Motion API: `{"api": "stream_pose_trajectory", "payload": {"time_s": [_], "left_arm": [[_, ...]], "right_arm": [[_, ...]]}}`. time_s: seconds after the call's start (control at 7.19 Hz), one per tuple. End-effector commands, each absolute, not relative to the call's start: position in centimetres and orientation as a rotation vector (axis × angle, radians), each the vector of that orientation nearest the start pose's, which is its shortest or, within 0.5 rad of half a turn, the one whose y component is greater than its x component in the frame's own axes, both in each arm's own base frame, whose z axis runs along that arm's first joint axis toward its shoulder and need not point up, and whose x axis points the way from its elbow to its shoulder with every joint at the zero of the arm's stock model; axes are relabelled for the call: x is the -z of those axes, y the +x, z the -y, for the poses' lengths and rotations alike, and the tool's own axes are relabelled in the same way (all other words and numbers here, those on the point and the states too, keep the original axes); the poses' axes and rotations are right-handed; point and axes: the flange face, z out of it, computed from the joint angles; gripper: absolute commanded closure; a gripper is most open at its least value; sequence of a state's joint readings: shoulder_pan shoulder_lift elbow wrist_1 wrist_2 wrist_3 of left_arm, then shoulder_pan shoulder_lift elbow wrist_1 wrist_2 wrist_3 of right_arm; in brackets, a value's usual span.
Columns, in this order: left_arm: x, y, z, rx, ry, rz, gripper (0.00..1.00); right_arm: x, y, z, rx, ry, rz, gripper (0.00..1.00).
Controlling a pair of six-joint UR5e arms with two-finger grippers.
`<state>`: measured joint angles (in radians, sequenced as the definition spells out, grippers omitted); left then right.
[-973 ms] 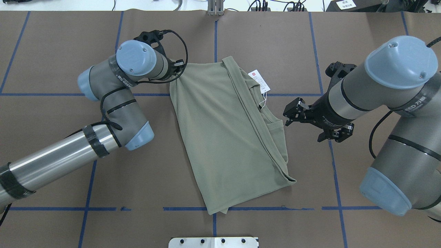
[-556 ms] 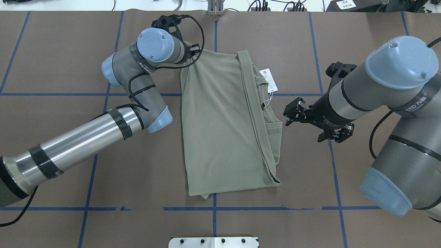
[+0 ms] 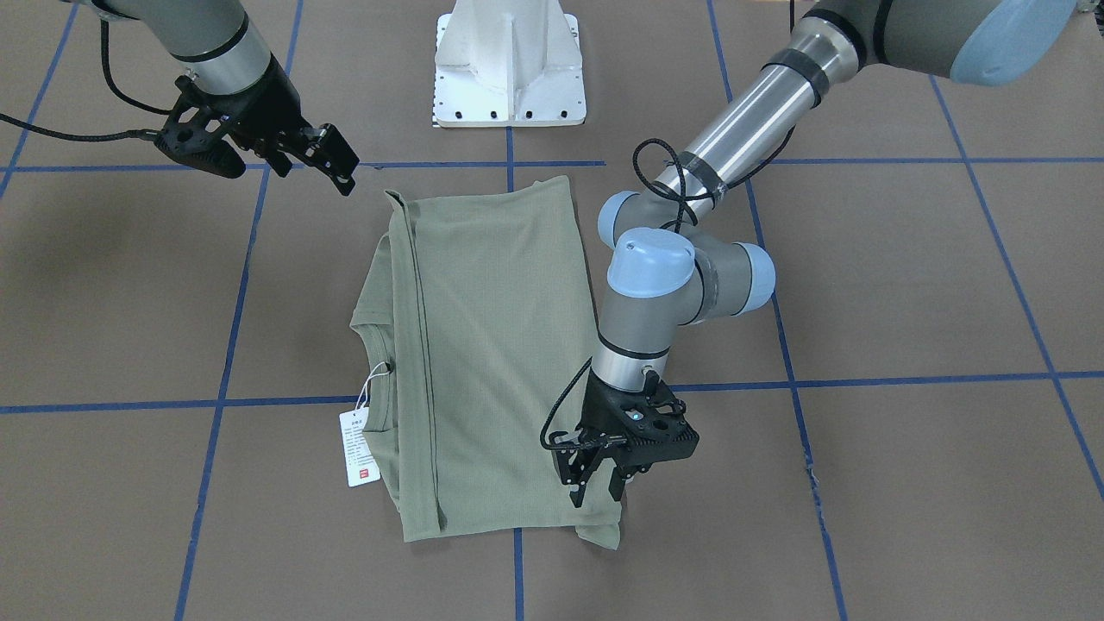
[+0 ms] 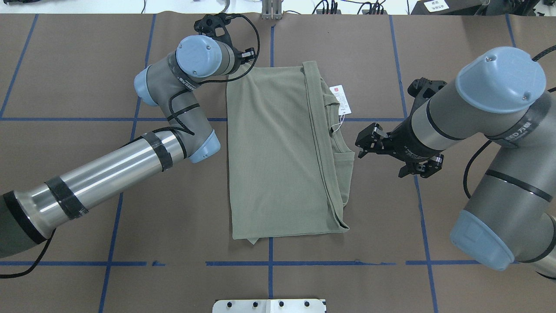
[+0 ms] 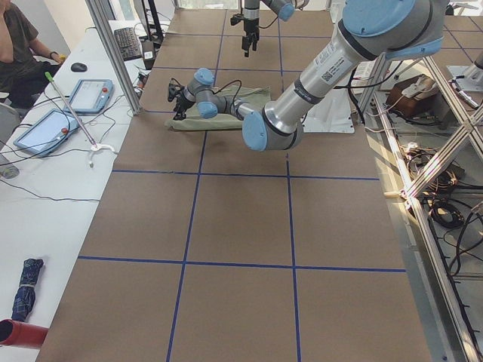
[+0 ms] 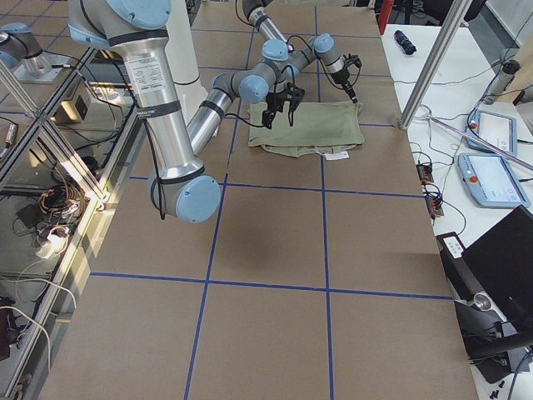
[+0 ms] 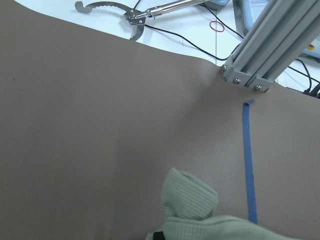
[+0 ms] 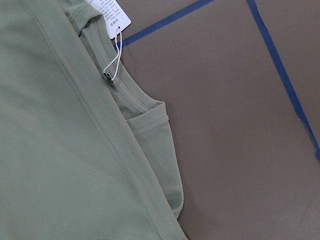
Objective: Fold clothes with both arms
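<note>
The sage-green shirt [image 4: 278, 152] lies folded lengthwise and flat on the brown table, its ribbed collar and white hang tag [image 4: 341, 99] on the right side. My left gripper [image 3: 598, 493] points down at the shirt's far left corner and is opening to let go of that corner; the left wrist view shows a bunched bit of green knit [image 7: 190, 200] at its fingers. My right gripper [image 4: 362, 143] is open and empty, hovering just off the shirt's right edge near the collar. The right wrist view shows the collar, the shirt [image 8: 50, 150] and the tag [image 8: 112, 12].
The white pedestal base [image 3: 509, 65] stands at the robot's side of the table. Blue tape lines cross the brown surface. An aluminium post [image 4: 271, 11] stands at the far edge. A seated person [image 5: 15, 45] and tablets are beyond it.
My left gripper has pulled the shirt's far left corner away from the robot and to the right, turning the shirt square to the table. The right gripper has barely moved.
</note>
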<state>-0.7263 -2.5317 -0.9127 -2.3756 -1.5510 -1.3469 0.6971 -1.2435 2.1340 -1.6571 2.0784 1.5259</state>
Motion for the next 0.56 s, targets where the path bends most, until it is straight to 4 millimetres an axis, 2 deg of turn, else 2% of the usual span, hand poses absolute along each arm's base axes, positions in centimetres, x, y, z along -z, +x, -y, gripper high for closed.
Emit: {"api": "stream_pose_trajectory", "payload": {"time_s": [0.0, 0.14, 0.28, 0.42], "left_arm": [[-24.6, 51.3, 69.8, 0.394, 0.545, -0.962, 0.0], [-26.3, 49.6, 69.9, 0.319, 0.457, -0.974, 0.0], [-27.4, 48.0, 67.5, 0.264, 0.406, -0.973, 0.0], [-28.1, 44.9, 64.1, 0.226, 0.4, -0.962, 0.0]], "right_arm": [[-25.3, -35.3, 40.7, -0.335, -0.098, 0.917, 0.0], [-25.2, -36.2, 41.6, -0.309, -0.06, 0.903, 0.0], [-25.4, -37.7, 41.9, -0.25, -0.008, 0.879, 0.0], [-25.9, -40.1, 41.8, -0.207, 0.01, 0.85, 0.0]]}}
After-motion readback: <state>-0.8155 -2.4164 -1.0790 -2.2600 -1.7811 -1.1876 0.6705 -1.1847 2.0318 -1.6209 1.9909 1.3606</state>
